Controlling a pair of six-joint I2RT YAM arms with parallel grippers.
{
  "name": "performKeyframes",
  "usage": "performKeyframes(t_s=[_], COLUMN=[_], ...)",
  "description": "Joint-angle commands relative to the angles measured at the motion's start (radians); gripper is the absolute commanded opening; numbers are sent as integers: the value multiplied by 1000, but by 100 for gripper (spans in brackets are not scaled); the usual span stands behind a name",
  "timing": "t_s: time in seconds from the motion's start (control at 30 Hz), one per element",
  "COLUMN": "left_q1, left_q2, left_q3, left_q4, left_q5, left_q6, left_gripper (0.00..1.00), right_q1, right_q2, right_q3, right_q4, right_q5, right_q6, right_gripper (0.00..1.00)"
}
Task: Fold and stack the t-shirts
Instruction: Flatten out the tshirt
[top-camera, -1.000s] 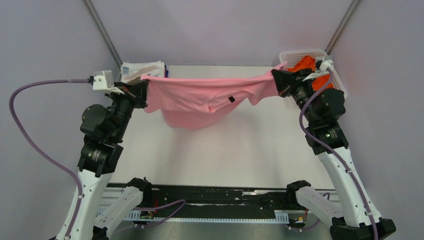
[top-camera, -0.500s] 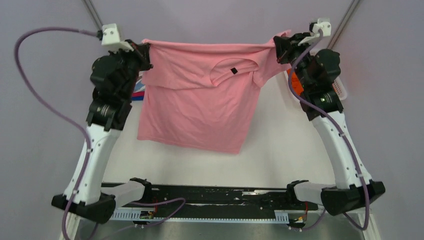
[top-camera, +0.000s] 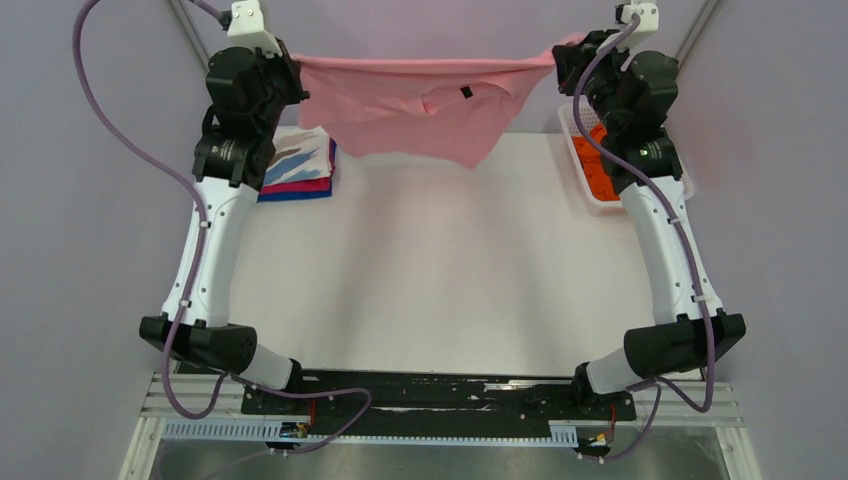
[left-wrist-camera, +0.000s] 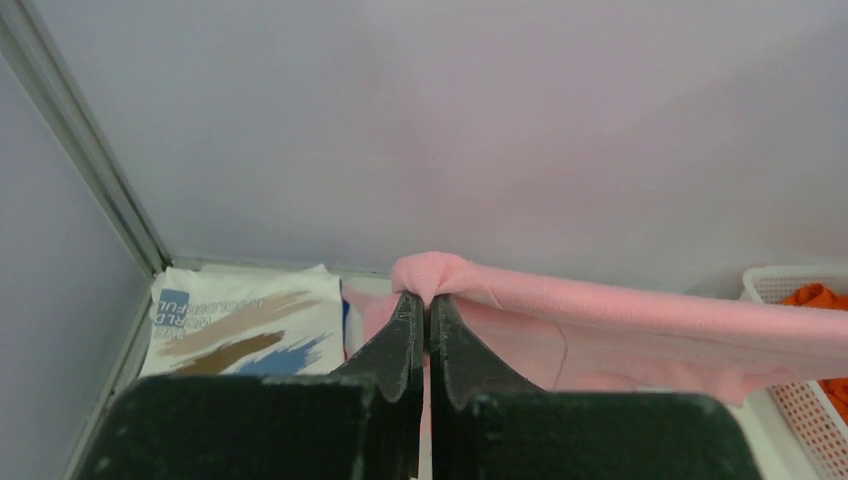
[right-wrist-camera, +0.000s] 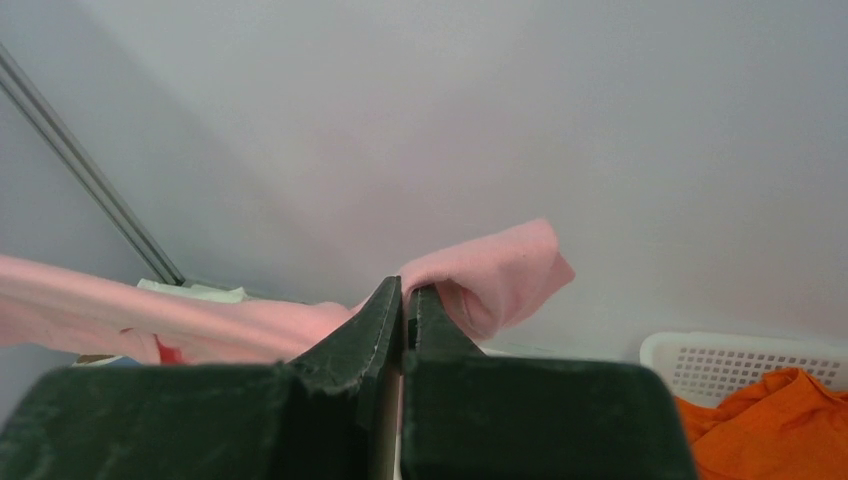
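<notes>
Clamped shut, the left gripper (top-camera: 298, 78) and right gripper (top-camera: 558, 68) each pinched one end of the pink t-shirt (top-camera: 420, 115), strung crosswise between them above the far table (top-camera: 450, 260) edge. Left wrist view: cloth ran rightward. Right wrist view: leftward.

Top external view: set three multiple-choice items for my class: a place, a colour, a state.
1. Where does the white plastic lattice basket stand? A the table's far right B far left C near edge
2. What colour is the soft cloth t-shirt held aloft? A blue B light pink C white
3. How are the left gripper and right gripper? A both open B one open C both shut on the t-shirt
Key: A, it stands right of the stretched shirt; B, plainly pink; C, both wrist views show jaws pinching cloth.
</notes>
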Motion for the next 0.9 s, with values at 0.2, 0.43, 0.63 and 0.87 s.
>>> performKeyframes(t_s=[0.2, 0.43, 0.63, 0.87], left_q1=[10, -9, -19, -56], left_q2=[-316, -250, -6, -31], left_q3=[-531, -878, -822, -755], left_q4=[-114, -112, -205, -154], left_q5=[-46, 117, 123, 156], left_q6=[-145, -278, -285, -240], left_gripper=[0, 0, 65, 100], right_q1=[-91, -106, -108, -85], right_q2=[-117, 2, 275, 327], right_q3=[-251, -377, -207, -157], right_q4=[-396, -502, -617, -632], right_q5=[-37, -38, 142, 256], right_q6=[-58, -55, 5, 46], right_gripper=[0, 1, 51, 85])
